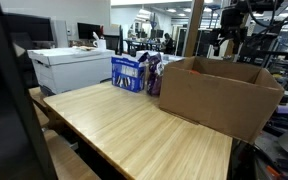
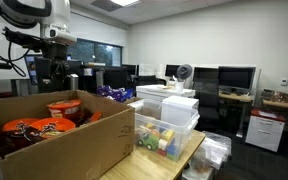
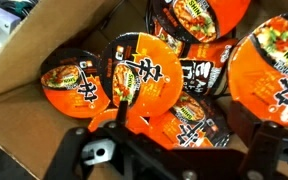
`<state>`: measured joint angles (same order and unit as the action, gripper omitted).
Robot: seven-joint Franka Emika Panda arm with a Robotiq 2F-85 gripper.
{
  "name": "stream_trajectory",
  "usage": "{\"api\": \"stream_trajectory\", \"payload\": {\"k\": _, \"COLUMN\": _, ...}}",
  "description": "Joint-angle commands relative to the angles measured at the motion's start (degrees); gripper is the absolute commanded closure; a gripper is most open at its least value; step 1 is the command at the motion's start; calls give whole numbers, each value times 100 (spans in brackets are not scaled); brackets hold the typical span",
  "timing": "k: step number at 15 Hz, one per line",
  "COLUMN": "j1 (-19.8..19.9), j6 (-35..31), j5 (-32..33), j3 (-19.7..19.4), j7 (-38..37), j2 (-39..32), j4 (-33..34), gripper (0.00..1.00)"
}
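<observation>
Several orange instant-noodle bowls (image 3: 139,70) lie piled in an open cardboard box (image 3: 29,55), some flat and some tilted on edge. My gripper (image 3: 184,118) hangs open just above them, holding nothing. Its dark fingers (image 3: 122,108) straddle a bowl with a black and orange lid (image 3: 189,120). In both exterior views the gripper (image 1: 222,42) (image 2: 46,70) hovers over the box (image 1: 214,95) (image 2: 74,145). The bowls (image 2: 64,105) show over the box rim in an exterior view.
The box stands on a wooden table (image 1: 134,130). Blue and purple snack bags (image 1: 134,72) sit beside it, with a white chest (image 1: 74,68) behind. A clear plastic bin of toys (image 2: 164,135) stands beside the box, and desks with monitors (image 2: 234,78) fill the room beyond.
</observation>
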<state>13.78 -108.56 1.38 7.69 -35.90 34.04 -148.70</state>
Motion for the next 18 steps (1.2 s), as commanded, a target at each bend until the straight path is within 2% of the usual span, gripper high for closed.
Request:
{"api": "stream_trajectory", "payload": {"k": 1, "j1": -428, "j6": 494, "j5": 402, "j3": 379, "j7": -90, "j2": -303, "j4": 539, "gripper": 0}}
{"api": "stream_trajectory", "payload": {"k": 6, "j1": -992, "j6": 775, "j5": 742, "j3": 680, "j7": 200, "j2": -671, "j4": 943, "gripper": 0}}
{"api": "stream_trajectory", "payload": {"k": 14, "j1": -1719, "j6": 519, "j5": 1172, "j3": 893, "j7": 790, "j2": -1247, "j4": 1159, "gripper": 0}}
{"api": "stream_trajectory", "payload": {"k": 18, "j1": -1929, "j6": 16, "j5": 1358, "j3": 811, "j7": 1157, "j2": -1412, "j4": 1013, "gripper": 0}}
